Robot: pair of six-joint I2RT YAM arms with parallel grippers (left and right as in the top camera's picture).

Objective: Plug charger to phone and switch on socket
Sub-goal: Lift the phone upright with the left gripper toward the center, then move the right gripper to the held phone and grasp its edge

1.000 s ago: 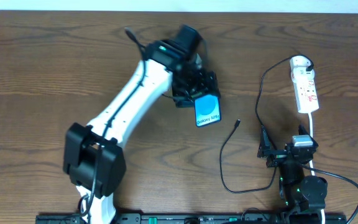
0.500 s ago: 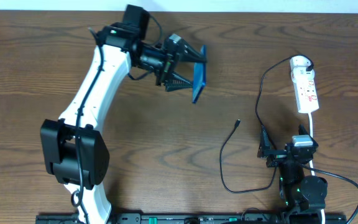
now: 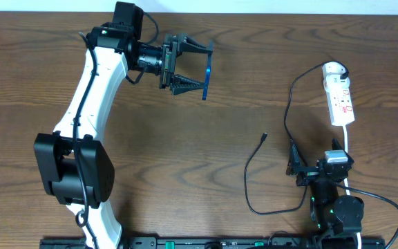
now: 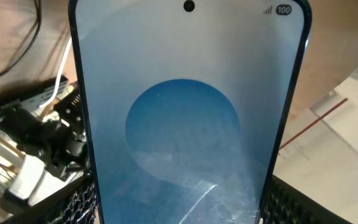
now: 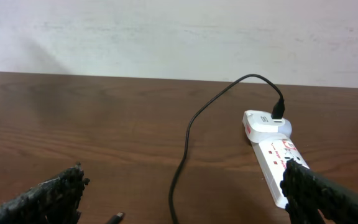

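Observation:
My left gripper (image 3: 197, 68) is shut on the phone (image 3: 206, 71) and holds it on edge high above the table's far middle. In the left wrist view the phone's blue screen (image 4: 185, 118) fills the frame between the fingers. The black charger cable (image 3: 289, 104) runs from a plug in the white socket strip (image 3: 339, 93) at the far right down to a loop, with its connector tip (image 3: 264, 137) lying free on the table. My right gripper (image 3: 316, 171) is open and empty near the front right. In its view the cable (image 5: 188, 137), tip (image 5: 114, 218) and strip (image 5: 272, 155) lie ahead.
The strip's thick white cord (image 3: 347, 149) runs toward the front past my right gripper. A black rail (image 3: 206, 243) lines the table's front edge. A pale wall (image 5: 179, 31) rises behind the table's far edge.
My left arm swung up and to the left with the phone, lifting it higher above the table and turning it from flat, screen up, onto its edge. The right arm has not moved.

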